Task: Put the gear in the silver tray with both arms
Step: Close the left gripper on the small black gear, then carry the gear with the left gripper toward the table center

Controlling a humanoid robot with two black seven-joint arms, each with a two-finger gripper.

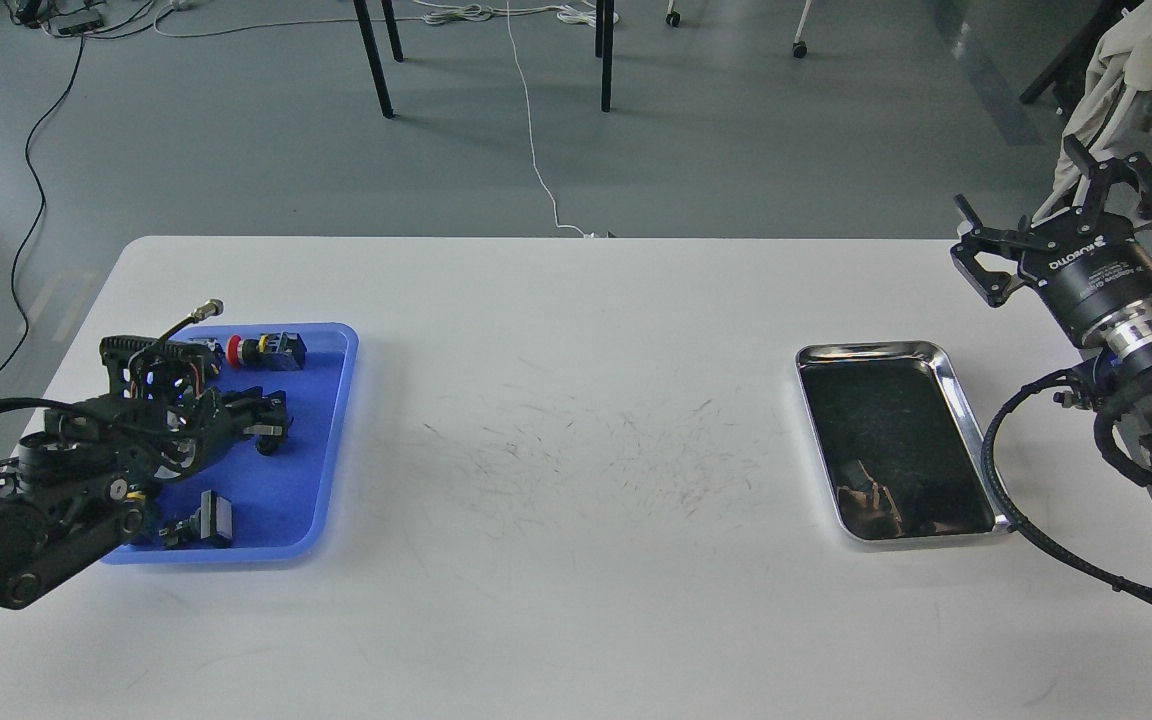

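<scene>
Left end effector (271, 425) hung low over blue tray (331, 400), among small parts, presumably positioned for pickup; finger state could not be told. Right end effector (1061, 235) raised beside table (576, 450), fingers spread, empty. Silver tray (956, 400) lay empty at table's right, near right arm.

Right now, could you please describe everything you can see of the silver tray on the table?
The silver tray is a shiny rectangular metal tray with rounded corners, a raised rim and a dark, mirror-like base showing dim reflections. It lies flat on the white table, right of centre, and holds nothing. The right arm's black cable passes by its near right corner; whether they touch is unclear.
</scene>
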